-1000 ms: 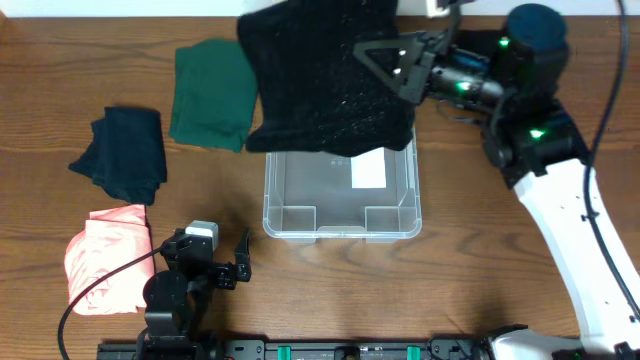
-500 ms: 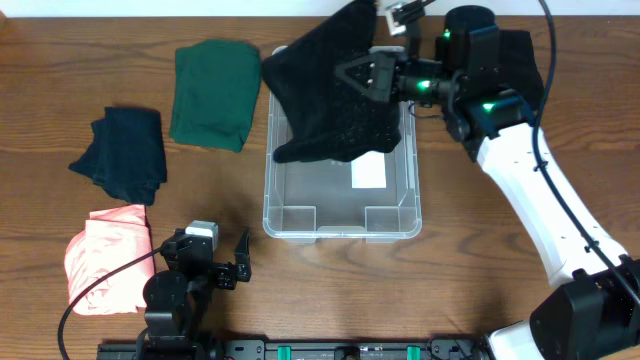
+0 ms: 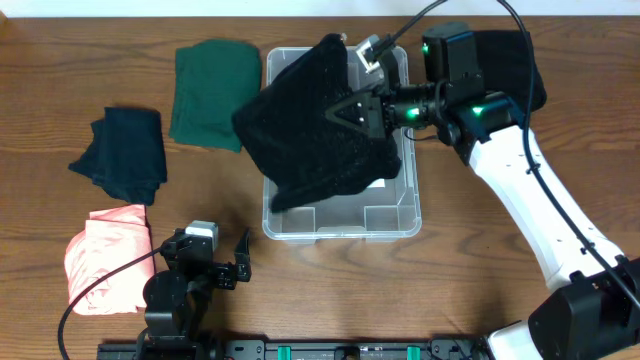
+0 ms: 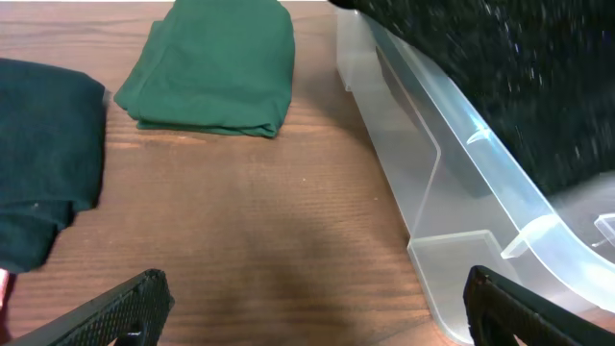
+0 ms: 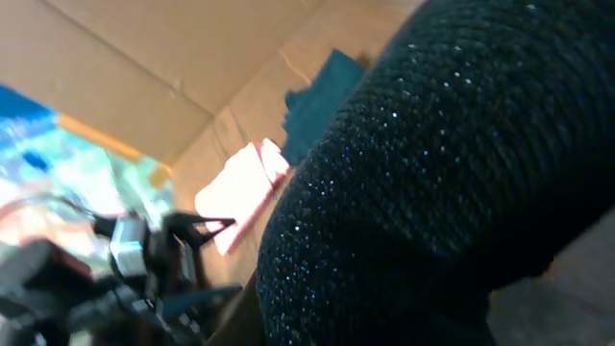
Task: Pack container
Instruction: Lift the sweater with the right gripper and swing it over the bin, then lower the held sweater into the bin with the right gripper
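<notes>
The clear plastic container (image 3: 390, 226) stands mid-table, its rim also showing in the left wrist view (image 4: 452, 173). A black sparkly garment (image 3: 320, 140) hangs over it and covers most of its opening; it covers about the right half of the right wrist view (image 5: 432, 192). My right gripper (image 3: 350, 110) is shut on that garment's upper edge, above the container's back half, and the fabric hides its fingers from its own camera. My left gripper (image 3: 212, 252) rests low at the front left, open and empty, with its fingertips (image 4: 115, 312) wide apart over bare wood.
A folded green garment (image 3: 212, 92) lies left of the container at the back. A dark navy garment (image 3: 125, 150) lies further left. A pink garment (image 3: 108, 255) sits at the front left beside my left arm.
My right arm has swung forward and to the left, carrying the black garment from the back edge to over the container. The left arm has stayed still.
</notes>
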Controlling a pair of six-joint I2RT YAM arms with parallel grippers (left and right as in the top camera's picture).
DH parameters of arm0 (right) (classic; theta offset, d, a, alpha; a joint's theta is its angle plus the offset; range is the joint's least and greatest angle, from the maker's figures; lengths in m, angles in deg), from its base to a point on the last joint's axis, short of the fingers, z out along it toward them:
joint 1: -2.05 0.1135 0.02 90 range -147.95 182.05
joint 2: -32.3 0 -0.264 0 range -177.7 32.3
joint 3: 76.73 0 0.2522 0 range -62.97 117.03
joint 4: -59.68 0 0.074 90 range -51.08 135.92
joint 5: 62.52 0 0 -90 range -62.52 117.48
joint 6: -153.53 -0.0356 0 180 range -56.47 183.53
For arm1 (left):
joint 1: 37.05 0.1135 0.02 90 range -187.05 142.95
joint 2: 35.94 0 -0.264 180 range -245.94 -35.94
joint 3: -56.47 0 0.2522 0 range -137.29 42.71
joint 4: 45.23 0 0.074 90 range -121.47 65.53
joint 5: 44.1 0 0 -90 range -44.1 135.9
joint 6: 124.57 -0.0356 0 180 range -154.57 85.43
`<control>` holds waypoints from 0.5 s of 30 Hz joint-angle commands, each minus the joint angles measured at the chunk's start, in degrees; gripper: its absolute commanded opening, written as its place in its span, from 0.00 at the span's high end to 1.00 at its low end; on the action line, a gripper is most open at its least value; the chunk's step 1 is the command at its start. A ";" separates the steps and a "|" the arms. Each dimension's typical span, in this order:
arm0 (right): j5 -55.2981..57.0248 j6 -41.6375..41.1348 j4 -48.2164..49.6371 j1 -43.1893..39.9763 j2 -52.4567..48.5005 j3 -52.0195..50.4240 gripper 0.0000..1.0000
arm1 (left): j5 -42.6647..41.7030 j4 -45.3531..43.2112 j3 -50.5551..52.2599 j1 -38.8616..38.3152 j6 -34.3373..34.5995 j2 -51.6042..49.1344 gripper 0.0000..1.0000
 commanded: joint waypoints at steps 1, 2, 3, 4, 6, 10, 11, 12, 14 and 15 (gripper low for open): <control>-4.15 10.40 -1.92 -1.22 2.62 1.90 0.99 | 0.26 -0.07 1.11 -0.07 -0.28 0.35 0.02; -3.98 10.43 -2.73 -1.20 2.62 1.90 0.99 | 0.26 -0.07 1.11 -0.07 -0.28 0.35 0.02; -3.98 10.40 -3.02 -1.18 2.62 1.90 0.99 | 0.26 -0.07 1.11 -0.07 -0.28 0.35 0.02; -3.93 10.40 -3.04 -1.18 2.62 1.88 0.99 | 0.26 -0.07 1.11 -0.07 -0.28 0.35 0.02; -3.52 10.27 -3.04 -1.07 2.62 1.88 0.99 | 0.26 -0.07 1.11 -0.07 -0.28 0.35 0.02; -2.27 13.60 -4.74 -1.03 2.62 1.88 0.99 | 0.26 -0.07 1.11 -0.07 -0.28 0.35 0.02; -2.25 15.08 -5.33 -1.03 2.62 1.88 0.99 | 0.26 -0.07 1.11 -0.07 -0.28 0.35 0.02; -2.08 16.04 -5.84 -1.09 2.62 1.88 0.99 | 0.26 -0.07 1.11 -0.07 -0.28 0.35 0.02; -1.16 15.21 -5.97 -1.49 2.62 1.88 0.99 | 0.26 -0.09 1.11 -0.07 -0.28 0.35 0.02; -0.76 14.45 -5.79 -1.70 2.62 1.88 0.99 | 0.26 -0.07 1.11 -0.07 -0.28 0.35 0.02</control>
